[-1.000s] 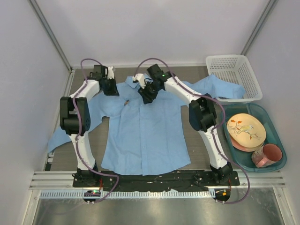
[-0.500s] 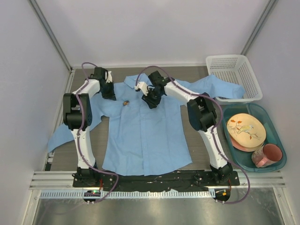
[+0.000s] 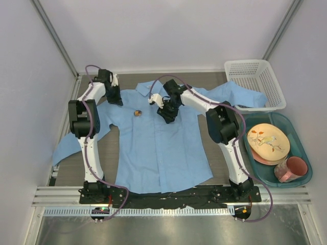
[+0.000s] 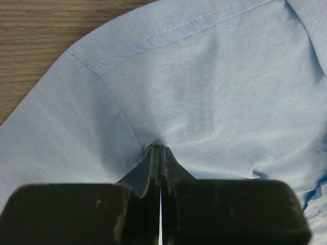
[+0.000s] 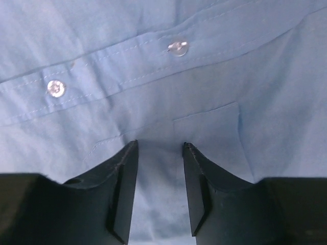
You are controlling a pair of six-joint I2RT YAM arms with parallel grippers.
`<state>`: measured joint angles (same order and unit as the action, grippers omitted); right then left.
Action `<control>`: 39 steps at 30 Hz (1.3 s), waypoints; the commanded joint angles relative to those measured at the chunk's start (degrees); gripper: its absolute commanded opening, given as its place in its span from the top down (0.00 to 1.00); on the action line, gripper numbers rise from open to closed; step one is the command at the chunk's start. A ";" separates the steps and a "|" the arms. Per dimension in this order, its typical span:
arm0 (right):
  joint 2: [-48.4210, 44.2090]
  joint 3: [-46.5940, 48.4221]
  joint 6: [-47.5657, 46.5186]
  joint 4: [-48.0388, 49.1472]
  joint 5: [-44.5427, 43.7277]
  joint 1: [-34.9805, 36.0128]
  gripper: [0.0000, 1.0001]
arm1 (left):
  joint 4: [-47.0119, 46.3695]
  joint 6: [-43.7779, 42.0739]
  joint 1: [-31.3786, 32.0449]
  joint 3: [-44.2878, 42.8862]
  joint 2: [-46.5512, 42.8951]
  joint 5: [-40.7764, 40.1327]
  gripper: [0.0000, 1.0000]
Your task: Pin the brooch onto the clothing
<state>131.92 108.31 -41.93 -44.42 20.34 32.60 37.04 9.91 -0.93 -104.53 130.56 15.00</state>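
Left gripper: fingers pressed together, clamped on a small pinch of the shirt. The cloth puckers into the tips at the shoulder seam, to the left of the collar. I read this as an anchor to keep the thin fabric taut.

Right gripper: fingers apart, nothing between them, tips down on the cloth just below the collar. They sit beside the row of buttons, at the top edge of the pocket. Probably flattening that side.

Brooch: lying on the shirt below and left of the collar, between the two grippers and touching neither. I cannot tell whether it is fastened.

Well right of the collar: white basket with a sleeve lying against it, and a tub holding a plate and a mug. Nothing blocks the brooch except the arms' own crowding.
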 commanded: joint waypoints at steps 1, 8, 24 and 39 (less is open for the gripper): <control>1.33 6.19 1.41 -11.28 5.32 -0.52 0.51 | 2.34 -3.75 -0.57 -0.06 1.46 2.65 0.99; 1.59 14.12 6.59 -10.68 5.42 -2.01 0.48 | 0.57 -11.65 -0.30 8.72 -13.73 13.29 0.71; 9.15 14.49 13.99 -1.90 -7.94 -2.01 0.53 | 1.72 -10.62 3.83 16.74 -11.21 4.00 0.83; 9.59 12.70 15.13 -3.55 -7.27 -4.04 0.48 | 8.75 -15.27 1.19 7.42 -3.91 -1.21 0.73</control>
<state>138.54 118.98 -27.00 -42.44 13.52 29.76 44.29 -1.43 1.50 -94.43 123.63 18.94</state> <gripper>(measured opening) 0.480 0.228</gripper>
